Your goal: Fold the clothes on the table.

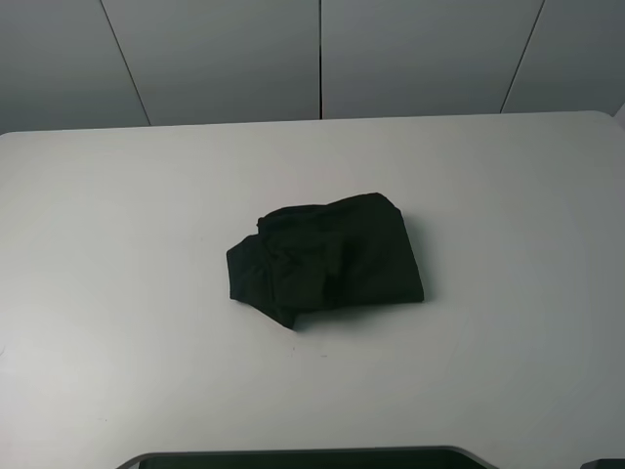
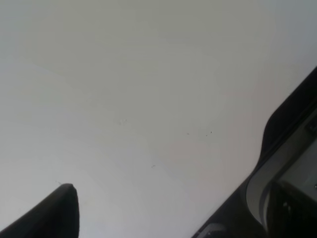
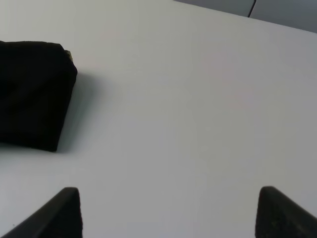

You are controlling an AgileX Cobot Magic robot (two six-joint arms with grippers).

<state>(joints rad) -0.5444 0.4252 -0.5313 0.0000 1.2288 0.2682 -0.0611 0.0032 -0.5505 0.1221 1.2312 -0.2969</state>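
The black T-shirt [image 1: 327, 259] lies in a compact folded bundle in the middle of the white table [image 1: 117, 244]. Its printed chest is hidden. Neither gripper shows in the exterior high view. In the right wrist view the shirt's corner [image 3: 29, 94] lies ahead of my right gripper [image 3: 168, 213], whose fingertips [image 3: 67, 208] stand wide apart, empty, over bare table. In the left wrist view my left gripper [image 2: 166, 213] shows only one dark fingertip [image 2: 64, 208], far to one side, over bare table [image 2: 148, 74]. No shirt shows there.
The dark robot base [image 1: 303, 457] runs along the table's front edge and also shows in the left wrist view [image 2: 287, 198]. Grey wall panels [image 1: 322, 59] stand behind the table's far edge.
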